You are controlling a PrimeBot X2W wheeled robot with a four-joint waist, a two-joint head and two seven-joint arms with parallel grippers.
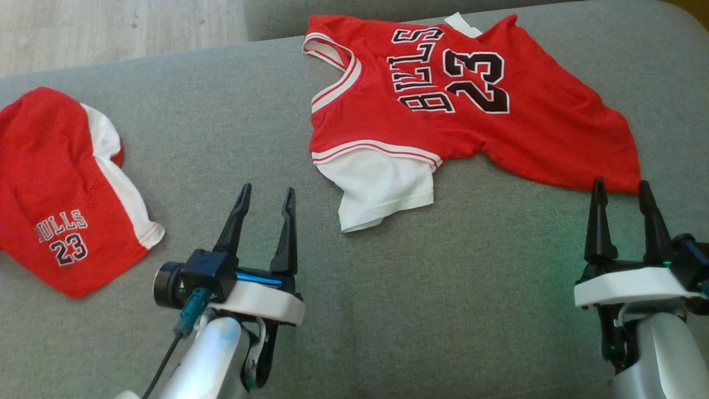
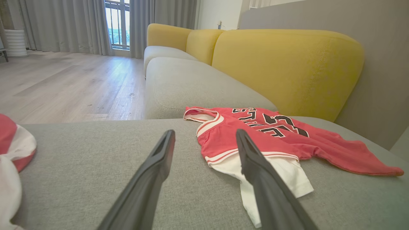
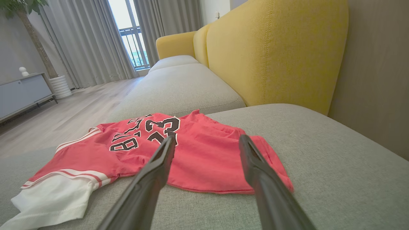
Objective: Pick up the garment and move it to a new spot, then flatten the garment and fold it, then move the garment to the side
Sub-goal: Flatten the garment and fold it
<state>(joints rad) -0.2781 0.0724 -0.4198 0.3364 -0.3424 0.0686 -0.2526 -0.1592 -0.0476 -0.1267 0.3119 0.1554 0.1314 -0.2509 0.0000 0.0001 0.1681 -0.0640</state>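
Observation:
The garment [image 1: 543,133], a red "BULLS 23" jersey with a white sleeve, lies crumpled on the grey sofa seat [image 1: 443,288]. It also shows in the left wrist view [image 2: 287,143] and the right wrist view [image 3: 204,163]. My left gripper [image 1: 267,188] hovers open, short of the white sleeve and a little to its left, with nothing between its fingers [image 2: 205,131]. My right gripper [image 1: 620,182] is open too, its tips just at the jersey's near right hem corner, and it holds nothing [image 3: 207,137].
A second red and white piece, shorts [image 1: 55,183] with the same print, lies at the seat's left end [image 2: 12,150]. Yellow backrest cushions [image 2: 287,64] rise behind the seat. Wooden floor [image 1: 111,27] lies beyond the sofa's far left edge.

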